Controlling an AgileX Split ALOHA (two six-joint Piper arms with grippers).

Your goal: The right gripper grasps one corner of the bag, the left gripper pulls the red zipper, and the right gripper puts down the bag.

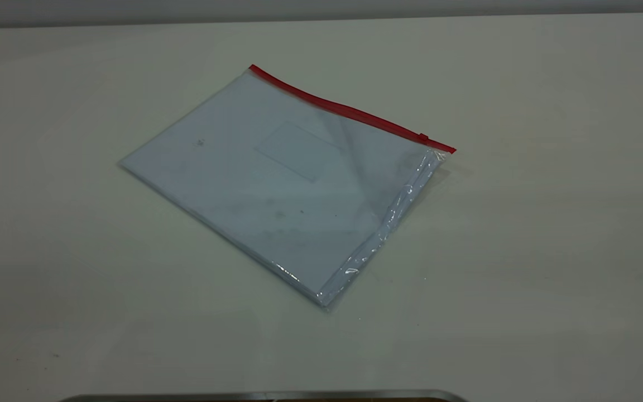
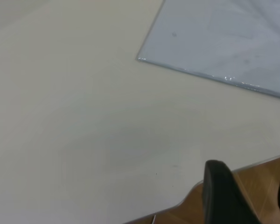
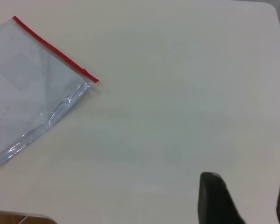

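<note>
the large flat rectangular clear plastic bag (image 1: 277, 190) with bluish-white paper sheets inside lies flat on the pale cream table (image 1: 550, 268), near the middle of the exterior view, turned so one paper-side corner points to 9 o'clock and another to 6 o'clock. the thin bright red zipper (image 1: 349, 111) runs along its far long edge, from 11 o'clock down toward 3 o'clock, with the tiny red slider tab (image 1: 423, 137) close to the right end. the corner of the bag (image 1: 445, 154) where red meets the shiny crinkled clear margin sits at the 3 o'clock end, resting on the table.

the exterior view shows the whole bag but neither arm. the left wrist view shows only a red-free corner of the bag (image 2: 214, 42), the table edge and brown floor beyond it, and the black left gripper (image 2: 254, 196) hovering over that table edge, well apart from the bag; one wedge finger (image 2: 221, 193) and a sliver of the other stand apart with a wide gap and nothing between them. the right wrist view alone shows the zipper (image 3: 53, 49), the slider and the red corner (image 3: 92, 84) together with the black right gripper (image 3: 245, 198), which hangs over bare table well apart from the bag, its jaws likewise wide and holding nothing.

bare table lies on all sides of the bag, broadest to the right of the red corner; a rounded table corner (image 3: 273, 7) shows in the right wrist view.
</note>
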